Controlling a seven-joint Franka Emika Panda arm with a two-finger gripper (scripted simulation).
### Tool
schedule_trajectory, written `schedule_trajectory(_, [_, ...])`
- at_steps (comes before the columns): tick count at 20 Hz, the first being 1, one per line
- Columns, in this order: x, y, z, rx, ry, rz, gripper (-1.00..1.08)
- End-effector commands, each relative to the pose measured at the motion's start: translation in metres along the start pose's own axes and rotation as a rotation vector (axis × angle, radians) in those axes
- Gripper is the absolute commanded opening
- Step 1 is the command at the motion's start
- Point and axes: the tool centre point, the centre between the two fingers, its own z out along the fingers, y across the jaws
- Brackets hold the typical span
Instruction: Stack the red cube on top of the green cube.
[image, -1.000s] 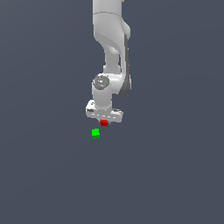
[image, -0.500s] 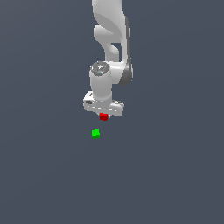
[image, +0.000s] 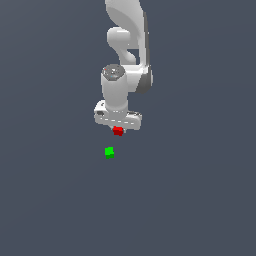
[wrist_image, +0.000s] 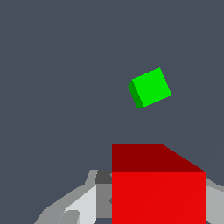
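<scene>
The red cube hangs in the air just under the white gripper, whose fingers are shut on it. In the wrist view the red cube fills the near part of the picture between the grey fingers. The green cube rests on the dark floor, below the held cube and a little toward the exterior view's left, apart from it. From the wrist camera the green cube shows whole and unobstructed beyond the red one.
A plain dark grey floor surrounds the cubes. The white arm rises above the gripper.
The gripper has risen with the red cube, which now hangs higher above the floor. The green cube has stayed in place.
</scene>
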Motion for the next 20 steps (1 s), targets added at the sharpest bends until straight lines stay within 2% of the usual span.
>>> schedule_trajectory(1, [0.000, 0.000, 0.001, 0.000, 0.000, 0.000, -1.00])
schedule_trajectory(10, [0.011, 0.005, 0.010, 0.000, 0.000, 0.000, -1.00])
schedule_trajectory(20, [0.053, 0.023, 0.043, 0.000, 0.000, 0.000, -1.00])
